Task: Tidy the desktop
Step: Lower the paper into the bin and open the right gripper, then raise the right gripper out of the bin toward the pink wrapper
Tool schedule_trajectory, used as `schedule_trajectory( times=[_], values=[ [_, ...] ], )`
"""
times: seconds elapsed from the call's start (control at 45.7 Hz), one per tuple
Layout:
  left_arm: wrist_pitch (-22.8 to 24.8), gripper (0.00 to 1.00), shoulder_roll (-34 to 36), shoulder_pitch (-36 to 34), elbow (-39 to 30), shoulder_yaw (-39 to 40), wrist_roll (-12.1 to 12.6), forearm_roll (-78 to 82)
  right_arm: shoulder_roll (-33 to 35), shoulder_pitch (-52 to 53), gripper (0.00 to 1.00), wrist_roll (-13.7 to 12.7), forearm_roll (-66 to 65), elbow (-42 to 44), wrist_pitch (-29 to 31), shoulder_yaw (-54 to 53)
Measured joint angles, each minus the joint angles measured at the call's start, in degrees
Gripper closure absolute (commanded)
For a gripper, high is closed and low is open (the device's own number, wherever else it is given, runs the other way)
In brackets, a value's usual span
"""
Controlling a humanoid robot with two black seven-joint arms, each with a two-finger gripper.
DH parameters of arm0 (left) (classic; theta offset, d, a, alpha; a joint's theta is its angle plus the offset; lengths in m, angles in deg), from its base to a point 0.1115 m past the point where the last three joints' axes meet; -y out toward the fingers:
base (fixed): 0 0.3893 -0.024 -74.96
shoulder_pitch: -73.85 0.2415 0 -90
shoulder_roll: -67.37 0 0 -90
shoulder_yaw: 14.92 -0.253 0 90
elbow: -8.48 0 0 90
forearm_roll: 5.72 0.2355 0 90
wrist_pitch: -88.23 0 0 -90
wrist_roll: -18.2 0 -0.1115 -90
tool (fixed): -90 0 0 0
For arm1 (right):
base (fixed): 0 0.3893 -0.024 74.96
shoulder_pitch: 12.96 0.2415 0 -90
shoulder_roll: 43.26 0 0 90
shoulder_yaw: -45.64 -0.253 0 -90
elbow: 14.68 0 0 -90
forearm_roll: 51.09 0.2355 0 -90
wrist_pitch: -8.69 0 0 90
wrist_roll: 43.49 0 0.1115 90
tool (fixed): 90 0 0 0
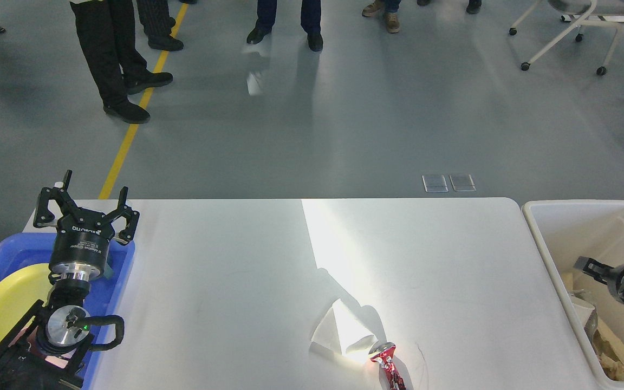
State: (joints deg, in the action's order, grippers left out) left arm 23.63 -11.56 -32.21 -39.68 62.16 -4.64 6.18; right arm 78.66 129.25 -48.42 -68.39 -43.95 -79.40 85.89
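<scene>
Here the desktop (225,281) is seen filling the lower middle of the head view, its far edge straight and its far right corner rounded. Most of its surface lies bare between the two grippers, with wide open room from the left gripper's side across to the right edge. Only near the front edge, right of centre, are two things found: a crumpled white paper (342,330) and, touching or just beside it on the near side, a crushed red can (389,364) lying tilted.

The left gripper (85,208) is held about level over the desktop's far left corner, its jaws spread wide with nothing between them. Directly below and behind those jaws a blue tray (123,271) overlaps the desktop's left edge, and a yellow plate (6,306) lies in it.

The right gripper (588,266) is seen reaching in from the right over a white bin (539,238), which stands just beside the desktop's right edge. Only one finger can be made out, so how far its jaws stand apart cannot be told. Below it, crumpled brownish and white waste (612,346) rests in the bin.

Beyond the far edge grey floor is seen, with a yellow line (128,141), standing people's legs (111,59) and a wheeled chair (566,32) well apart from both grippers.
</scene>
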Motion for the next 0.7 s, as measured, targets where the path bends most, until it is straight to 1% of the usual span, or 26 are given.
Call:
schedule_trajectory(
  times=[0.066,0.175,0.284,0.372,0.481,0.547,0.7],
  values=[
    [0.0,0.04,0.0,0.0,0.0,0.0,0.0,0.0,1.3,4.2,0.00,0.0,-1.2,-3.1,4.3,0.4],
    [0.0,0.04,0.0,0.0,0.0,0.0,0.1,0.0,2.0,12.3,0.00,0.0,-1.9,-7.2,14.3,3.5],
    [0.0,0.04,0.0,0.0,0.0,0.0,0.1,0.0,1.5,22.4,0.00,0.0,-1.8,-11.9,26.1,8.7],
    [0.0,0.04,0.0,0.0,0.0,0.0,0.1,0.0,0.1,30.1,0.00,0.0,-1.4,-15.8,32.5,12.8],
    [0.0,0.04,0.0,0.0,0.0,0.0,0.1,0.0,-2.2,38.6,0.00,0.0,-1.2,-21.6,37.7,17.8],
    [0.0,0.04,0.0,0.0,0.0,0.0,0.1,0.0,-3.9,43.7,0.00,0.0,-1.1,-26.6,40.1,20.4],
    [0.0,0.04,0.0,0.0,0.0,0.0,0.1,0.0,-6.2,55.9,0.00,0.0,2.2,-39.8,42.4,24.2]
  ],
)
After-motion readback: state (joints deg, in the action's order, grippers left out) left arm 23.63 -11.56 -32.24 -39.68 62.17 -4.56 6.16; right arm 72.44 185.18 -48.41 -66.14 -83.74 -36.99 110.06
